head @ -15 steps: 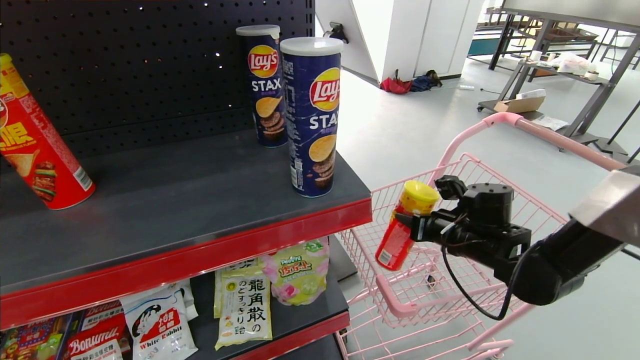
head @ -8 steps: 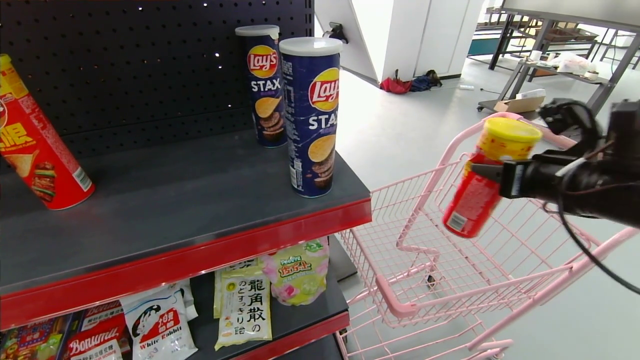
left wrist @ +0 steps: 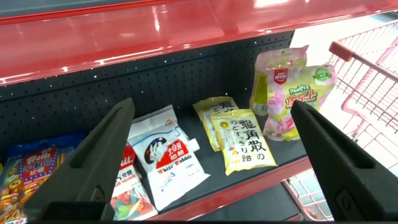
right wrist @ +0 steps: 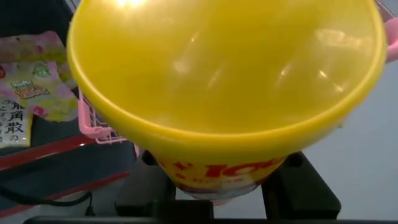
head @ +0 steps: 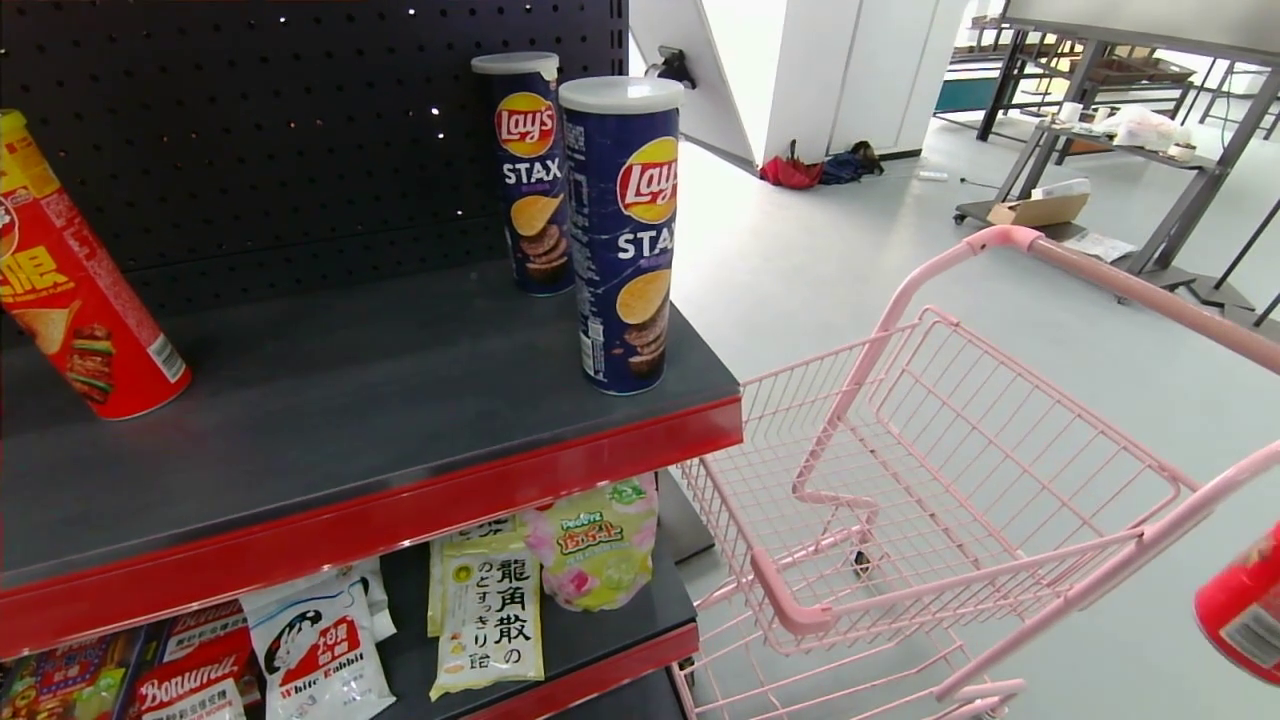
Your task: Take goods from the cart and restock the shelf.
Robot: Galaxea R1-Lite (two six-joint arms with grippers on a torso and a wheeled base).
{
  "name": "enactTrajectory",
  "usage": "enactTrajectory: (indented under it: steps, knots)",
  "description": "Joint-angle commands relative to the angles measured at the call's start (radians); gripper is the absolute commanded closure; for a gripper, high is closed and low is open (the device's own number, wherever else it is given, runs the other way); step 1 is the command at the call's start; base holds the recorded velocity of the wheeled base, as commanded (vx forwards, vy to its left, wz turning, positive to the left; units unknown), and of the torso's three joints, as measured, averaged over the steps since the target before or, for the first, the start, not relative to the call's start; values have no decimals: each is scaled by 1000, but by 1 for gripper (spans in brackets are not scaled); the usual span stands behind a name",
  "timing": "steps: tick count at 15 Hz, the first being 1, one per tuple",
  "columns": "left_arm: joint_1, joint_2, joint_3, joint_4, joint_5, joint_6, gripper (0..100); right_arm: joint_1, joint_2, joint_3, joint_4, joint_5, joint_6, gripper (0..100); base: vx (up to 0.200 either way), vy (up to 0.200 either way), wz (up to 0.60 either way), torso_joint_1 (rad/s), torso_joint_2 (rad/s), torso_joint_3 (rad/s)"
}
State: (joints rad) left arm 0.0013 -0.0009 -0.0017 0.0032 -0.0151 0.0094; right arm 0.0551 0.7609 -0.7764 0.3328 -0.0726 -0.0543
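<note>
We had the red can (head: pixel 1245 615) gripped in our right pincer (right wrist: pixel 227 193), near the cart (head: pixel 835 348) and not yet on the shelf (head: pixel 400 400), while our left pincer (left wrist: pixel 211 106) stood wide and empty.

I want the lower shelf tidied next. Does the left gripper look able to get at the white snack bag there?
Probably yes: the left gripper is open and faces the white snack bag on the lower shelf, with nothing between them; the red shelf edge sits above.
</note>
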Motion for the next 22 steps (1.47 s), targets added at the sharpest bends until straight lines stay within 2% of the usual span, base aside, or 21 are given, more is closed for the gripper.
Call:
enactTrajectory:
  steps: [1,4,14,22]
  knots:
    - [0,1,0,0,0,0,0,-32,-155,45,43,-4,-18,100,0,0,0,0,0,0]
    - [0,1,0,-2,0,0,0,-32,-166,62,55,-3,-18,100,0,0,0,95,-282,-186]
    - [0,1,0,-2,0,0,0,-31,-170,109,52,-3,-21,100,0,0,0,201,-516,-320]
    - [0,1,0,-2,0,0,0,-31,-133,106,42,-3,-50,100,0,0,75,116,-277,-157]
